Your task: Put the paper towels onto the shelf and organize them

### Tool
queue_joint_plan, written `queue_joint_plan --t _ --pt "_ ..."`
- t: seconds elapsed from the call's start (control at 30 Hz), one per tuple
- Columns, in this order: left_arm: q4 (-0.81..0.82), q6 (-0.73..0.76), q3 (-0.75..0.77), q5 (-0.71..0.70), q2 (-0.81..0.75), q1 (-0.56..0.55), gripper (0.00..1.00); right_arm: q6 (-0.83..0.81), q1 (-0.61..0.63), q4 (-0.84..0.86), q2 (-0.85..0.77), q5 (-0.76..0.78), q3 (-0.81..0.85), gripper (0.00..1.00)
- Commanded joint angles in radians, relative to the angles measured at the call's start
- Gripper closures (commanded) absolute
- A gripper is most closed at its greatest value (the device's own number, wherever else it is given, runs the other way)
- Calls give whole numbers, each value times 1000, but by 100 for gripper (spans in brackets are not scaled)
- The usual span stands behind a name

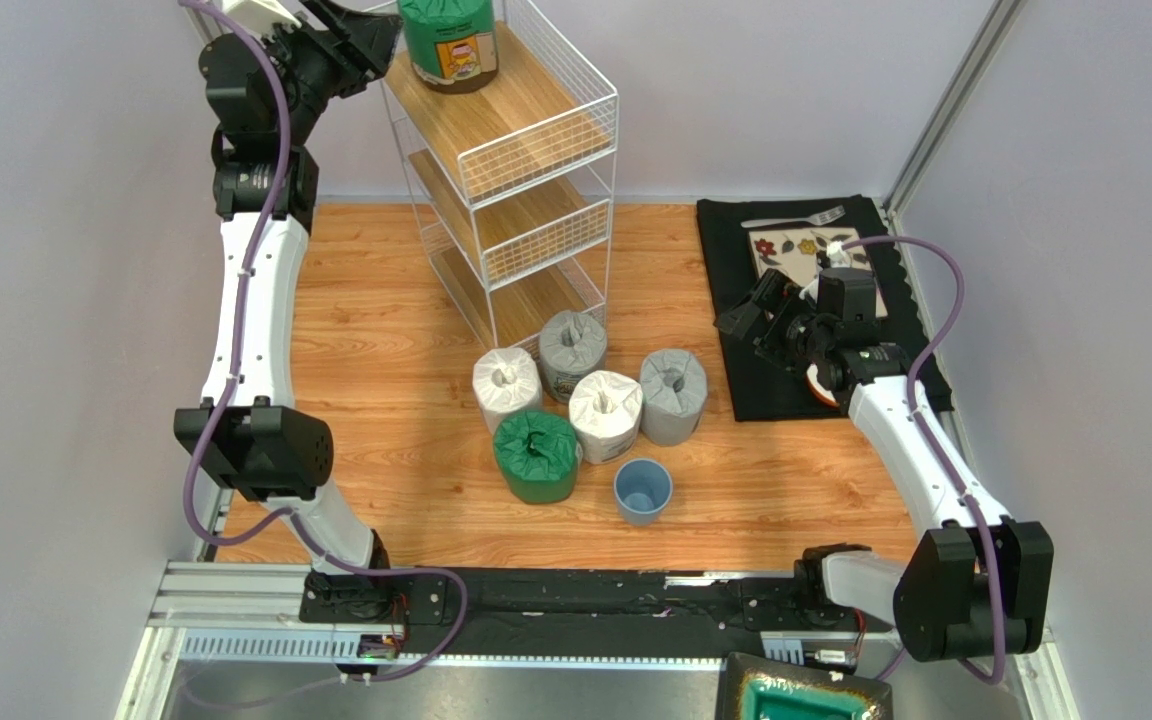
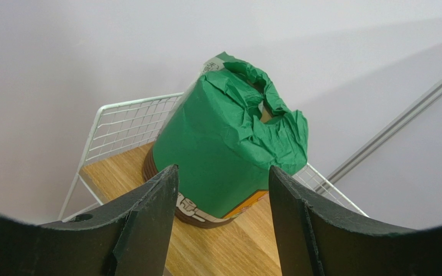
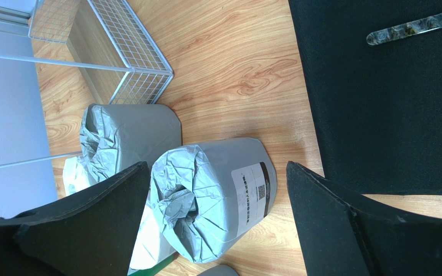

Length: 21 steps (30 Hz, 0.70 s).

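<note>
In the overhead view the green roll [image 1: 449,42] on the top tier of the shelf [image 1: 537,143] is cut off by the upper edge. The floral plate [image 1: 796,258] is largely hidden by the right arm [image 1: 898,420], and a green dish [image 1: 808,698] is cropped at the bottom edge. In the left wrist view the roll's base and label are partly masked by the black fingers [image 2: 142,230]. In the right wrist view the white rolls [image 3: 148,247] are mostly concealed behind a finger, and the label print on the grey roll [image 3: 206,195] cannot be read.
</note>
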Motion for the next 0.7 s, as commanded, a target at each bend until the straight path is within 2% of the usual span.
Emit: queue_joint_plan --t 0.0,0.27,0.4,0.5,0.53,0.67 --pt "47 -17 -30 29 -14 14 33 0 4 20 -3 -12 -3 8" --pt "26 42 -145 0 -139 14 32 5 4 31 -9 -9 -11 8" --pt "-11 81 -258 -14 -272 12 31 1 3 31 3 -6 -10 8" --pt "-35 89 -413 -10 -400 12 31 -2 3 32 20 -12 3 8" --pt "-31 90 -515 -20 -438 14 30 -2 4 35 25 -15 7 8" --pt "-52 121 -721 -85 -612 12 28 -2 3 37 54 -27 24 8"
